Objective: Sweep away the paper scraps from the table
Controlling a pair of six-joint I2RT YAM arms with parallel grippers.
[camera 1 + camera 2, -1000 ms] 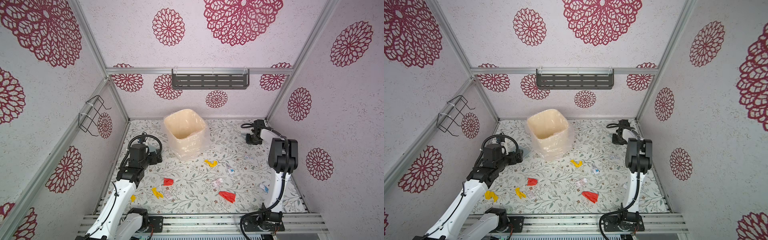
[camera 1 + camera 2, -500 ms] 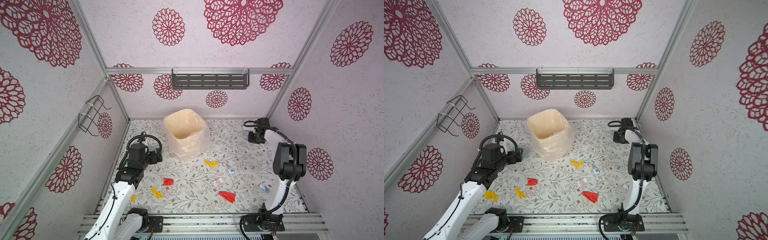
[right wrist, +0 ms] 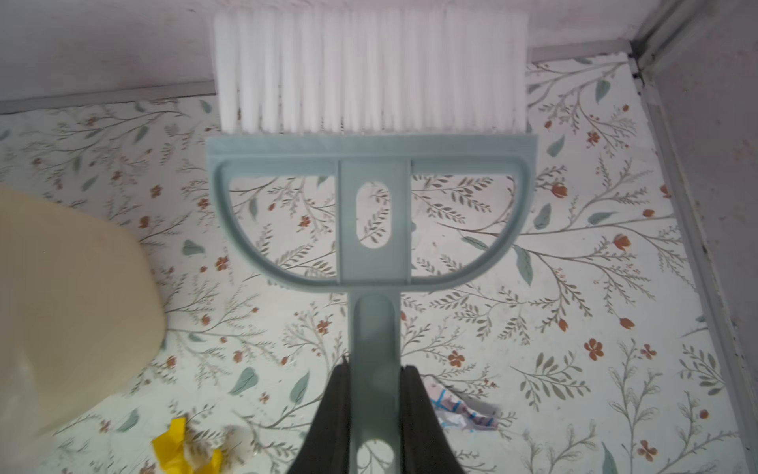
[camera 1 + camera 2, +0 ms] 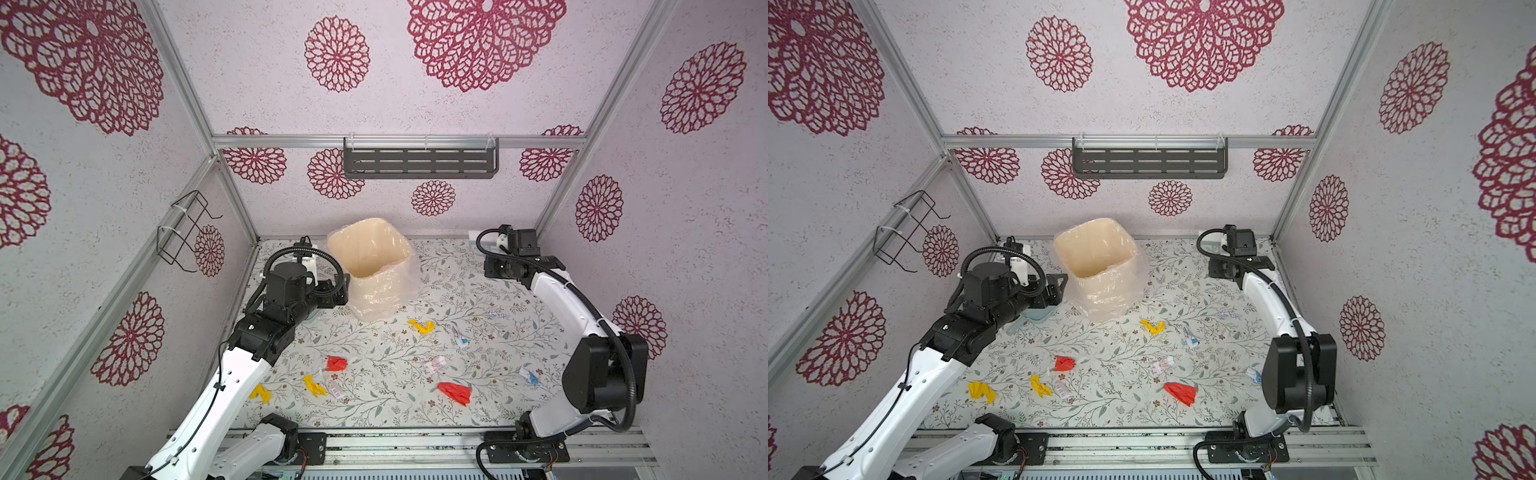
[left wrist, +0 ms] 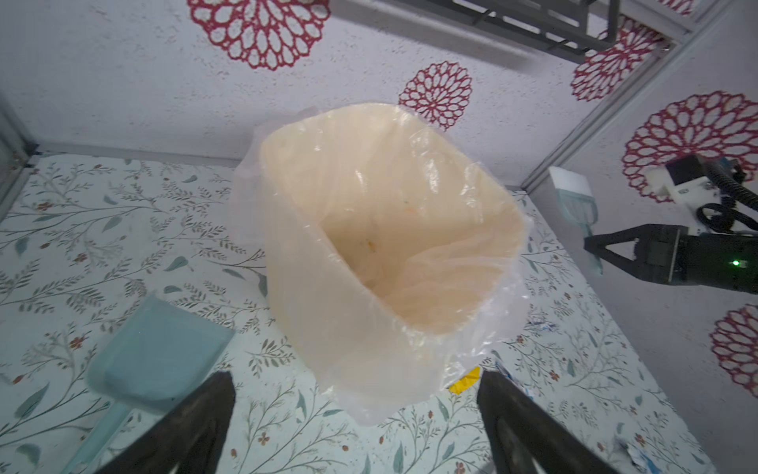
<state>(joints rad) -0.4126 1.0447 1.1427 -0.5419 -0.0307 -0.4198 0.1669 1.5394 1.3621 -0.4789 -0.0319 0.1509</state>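
Observation:
Several paper scraps lie on the leafy-print table [image 4: 478,299]: a yellow one [image 4: 422,326], red ones [image 4: 336,363] [image 4: 455,392] and a white one with blue marks [image 3: 459,408]. My right gripper [image 3: 375,369] is shut on the handle of a pale blue-grey brush [image 3: 371,230], whose white bristles [image 4: 473,236] reach the back wall near the back right corner. My left gripper [image 5: 357,381] is open and empty, high over the table just left of the bin. The pale blue-grey dustpan [image 5: 151,353] lies flat beside it, mostly hidden under the left arm in both top views.
A cream bin lined with a clear bag [image 4: 374,266] stands at the back middle. More scraps [image 4: 528,374] lie near the front left [image 4: 982,390] and by the right arm. A dark shelf [image 4: 419,162] and a wire rack [image 4: 187,232] hang on the walls.
The right arm's elbow has swung down toward the front right while its gripper stays at the back right with the brush. The left arm has moved up and toward the bin.

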